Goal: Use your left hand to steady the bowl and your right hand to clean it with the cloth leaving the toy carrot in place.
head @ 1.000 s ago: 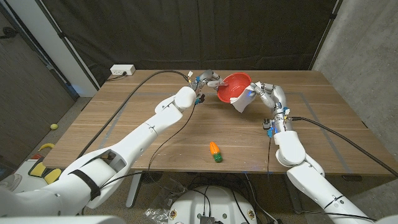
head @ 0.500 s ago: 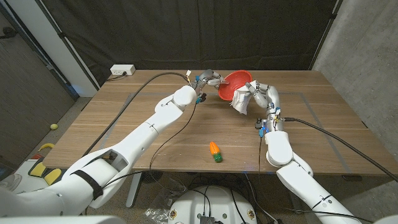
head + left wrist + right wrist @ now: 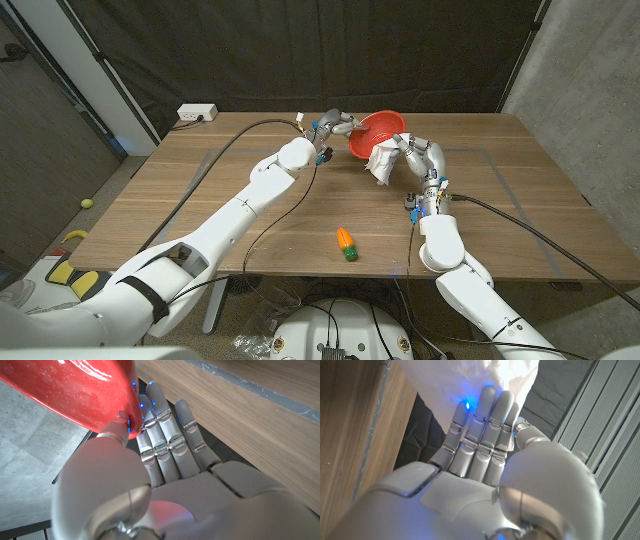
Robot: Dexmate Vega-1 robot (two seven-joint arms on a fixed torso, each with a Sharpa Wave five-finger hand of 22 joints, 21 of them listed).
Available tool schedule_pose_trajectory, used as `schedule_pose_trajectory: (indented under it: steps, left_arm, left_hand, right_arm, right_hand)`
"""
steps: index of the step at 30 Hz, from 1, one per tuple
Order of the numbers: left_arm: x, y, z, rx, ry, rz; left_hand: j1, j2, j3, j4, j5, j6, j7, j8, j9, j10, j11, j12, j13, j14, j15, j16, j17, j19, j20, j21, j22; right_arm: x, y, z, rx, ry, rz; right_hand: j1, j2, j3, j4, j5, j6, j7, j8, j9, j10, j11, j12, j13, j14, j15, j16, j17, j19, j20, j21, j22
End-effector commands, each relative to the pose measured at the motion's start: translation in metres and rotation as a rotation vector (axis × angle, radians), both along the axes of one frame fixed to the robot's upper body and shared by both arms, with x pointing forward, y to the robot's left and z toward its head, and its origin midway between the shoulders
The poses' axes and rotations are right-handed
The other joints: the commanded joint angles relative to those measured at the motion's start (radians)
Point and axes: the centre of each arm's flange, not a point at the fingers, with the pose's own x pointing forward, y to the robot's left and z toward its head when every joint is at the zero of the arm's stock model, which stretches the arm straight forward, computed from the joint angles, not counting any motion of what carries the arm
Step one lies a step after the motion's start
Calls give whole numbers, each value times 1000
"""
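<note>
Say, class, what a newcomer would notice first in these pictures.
The red bowl at the table's far middle, lifted and tilted, the left hand gripping its rim. The right hand presses a white cloth against it. Near the front edge lies a toy carrot, alone.

My arms are glossy white, rounded shells with thick black bands at the joints, and a black cable loops from each forearm across the table. My left hand point(image 3: 165, 485) has a pale grey palm casing and silvery segmented fingers point(image 3: 170, 435) with small blue lights glowing on them. My right hand point(image 3: 480, 480) is built the same, grey and smooth-shelled, one bright blue light shining on its metallic fingers point(image 3: 470, 435).
</note>
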Motion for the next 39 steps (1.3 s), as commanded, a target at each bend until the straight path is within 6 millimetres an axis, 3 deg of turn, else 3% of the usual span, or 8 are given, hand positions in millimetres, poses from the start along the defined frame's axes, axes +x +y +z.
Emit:
schedule_pose_trajectory:
  steps: [1,20,22,25,39]
  left_arm:
    - [-1,-2,0,-78,-15,26]
    - [1,-7,-1,-56,21,8]
    - [1,-7,-1,-40,24,-7]
    - [2,-5,1,-8,28,-32]
    - [2,2,1,99,37,-68]
  left_hand:
    - [0,4,42,28,5,72,68,5,5,9,0,0,1,8,-17,-2,5,-5,-91,7,1]
    - [-9,-4,64,31,5,76,68,0,3,9,-1,-3,7,9,-16,-5,16,-9,-92,21,0]
    - [-9,-5,66,30,5,76,68,-1,3,10,-1,-2,9,8,-16,-5,17,-9,-92,23,0]
    - [-11,-6,69,31,5,75,69,0,6,8,3,-4,9,7,-16,-6,18,-11,-92,24,-1]
    - [-17,-9,88,34,4,75,68,-3,7,6,4,-9,12,2,-16,-11,27,-23,-90,34,-1]
  right_arm:
    - [-7,7,-7,86,-36,100]
    - [-7,8,-3,89,-66,141]
    - [-5,6,-1,86,-68,135]
    - [-2,4,4,79,-72,127]
    - [21,-18,31,64,-55,142]
  right_hand:
    - [-1,-10,14,-3,13,8,-4,6,4,11,-1,-2,4,30,-50,-5,4,15,-103,9,3]
    - [-12,-26,45,-5,30,15,-6,9,5,18,-1,-3,13,45,-51,-16,15,29,-109,4,-1]
    - [-13,-28,48,-5,32,16,-5,9,6,18,9,-4,15,45,-51,-18,17,28,-109,3,-1]
    - [-17,-31,53,-3,35,15,-6,9,7,18,-5,-6,15,48,-51,-20,21,28,-108,3,0]
    - [-25,-34,66,-1,39,14,-6,7,6,14,-6,-15,15,46,-50,-25,35,20,-109,1,2]
